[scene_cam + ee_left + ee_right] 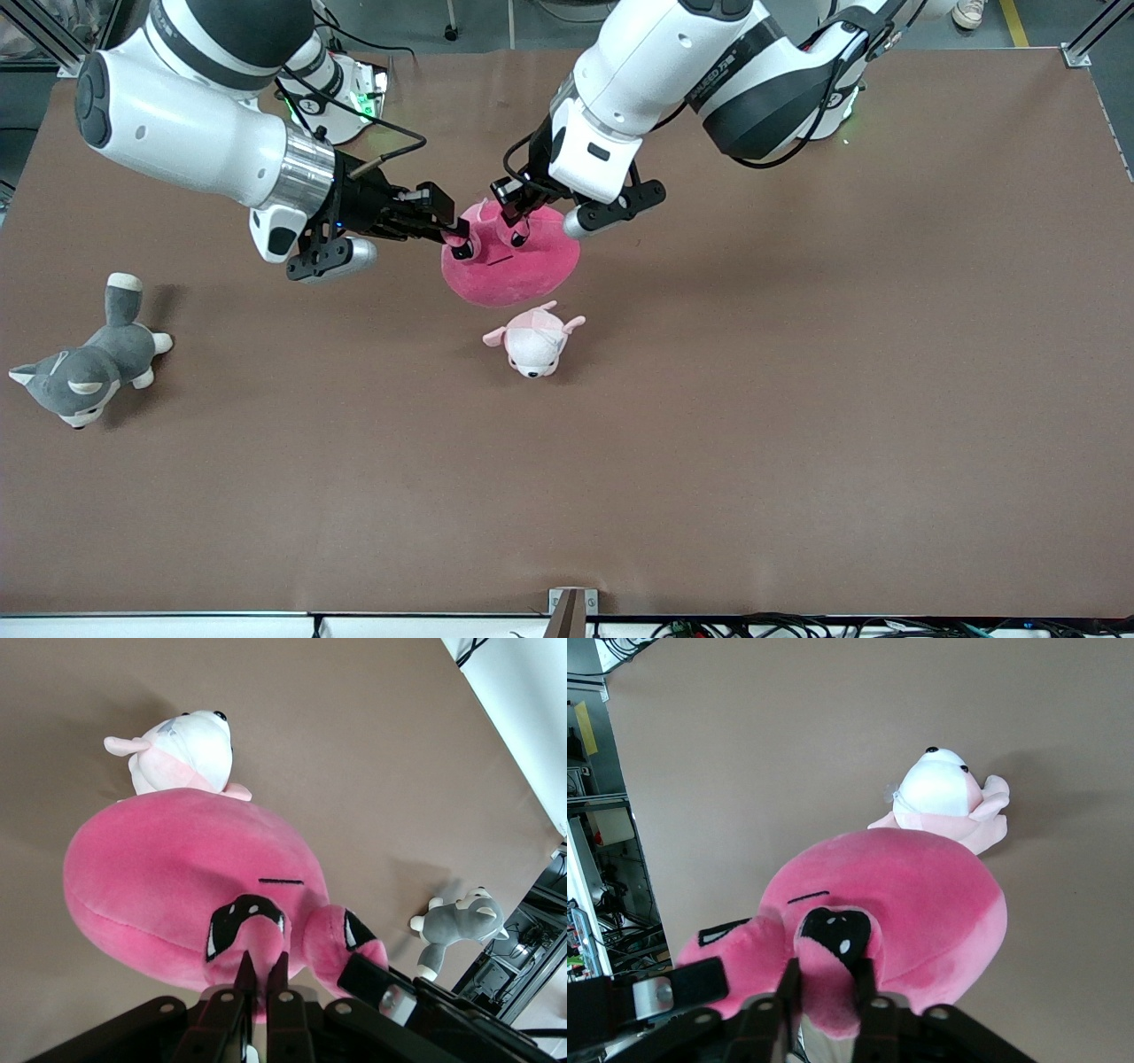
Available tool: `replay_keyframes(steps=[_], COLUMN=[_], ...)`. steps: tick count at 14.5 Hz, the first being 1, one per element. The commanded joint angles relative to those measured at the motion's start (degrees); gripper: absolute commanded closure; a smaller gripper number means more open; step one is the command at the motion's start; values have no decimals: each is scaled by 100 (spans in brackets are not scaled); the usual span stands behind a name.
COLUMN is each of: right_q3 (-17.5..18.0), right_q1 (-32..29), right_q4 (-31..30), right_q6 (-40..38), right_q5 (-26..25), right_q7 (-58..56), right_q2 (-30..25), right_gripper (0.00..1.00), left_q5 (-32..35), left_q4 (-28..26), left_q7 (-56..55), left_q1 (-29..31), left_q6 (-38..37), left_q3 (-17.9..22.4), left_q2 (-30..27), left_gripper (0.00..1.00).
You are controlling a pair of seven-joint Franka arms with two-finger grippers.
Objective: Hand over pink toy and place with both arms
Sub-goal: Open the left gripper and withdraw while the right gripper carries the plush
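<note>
The hot-pink toy [514,270] hangs in the air over the middle of the table, held by my left arm at its upper face. My left gripper [516,232] comes from above and is shut tight on a fold of plush by one black eye [261,961]. My right gripper [459,244] comes from the side, and its fingers are closing around the other eye bump [828,970]. The toy's body fills the left wrist view [177,868] and the right wrist view [921,895]. Each wrist view also shows the other gripper beside its own.
A small pale pink-and-white plush animal [534,341] lies on the brown table just nearer the front camera than the held toy. A grey-and-white plush dog [89,368] lies toward the right arm's end of the table.
</note>
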Motion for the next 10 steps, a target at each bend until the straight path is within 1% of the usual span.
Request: replay_keyframes(steps=[1, 2, 4, 5, 6, 7, 8, 9, 10], right_q3=[-44, -44, -44, -44, -44, -44, -44, -44, -44], right_q1=[58, 67, 67, 67, 67, 67, 67, 67, 67], right_q4=[63, 63, 54, 63, 63, 63, 63, 54, 54], right_q6=[-33, -33, -33, -33, -33, -33, -33, -42, -34], right_q5=[-48, -48, -40, -48, -40, -39, -39, -48, -40], right_q7=[18, 18, 18, 18, 27, 1, 18, 9, 9], right_q2=[50, 50, 50, 59, 59, 59, 59, 68, 68], right_gripper=[91, 96, 98, 99, 99, 100, 100, 100, 100], left_q5=[1, 1, 1, 1, 9, 18, 36, 71, 202], left_q4=[131, 131, 123, 123, 114, 96, 96, 88, 88], left_q7=[-30, -39, -66, -74, -83, -83, -83, -83, -83], left_q1=[-83, -83, -83, -83, -83, -83, -83, -74, -65], left_q6=[59, 60, 60, 60, 60, 60, 60, 60, 51], left_q3=[27, 27, 27, 27, 27, 27, 27, 36, 36], left_q2=[52, 53, 35, 26, 17, 9, 9, 0, 0], left_gripper=[100, 100, 98, 93, 82, 73, 54, 18, 1])
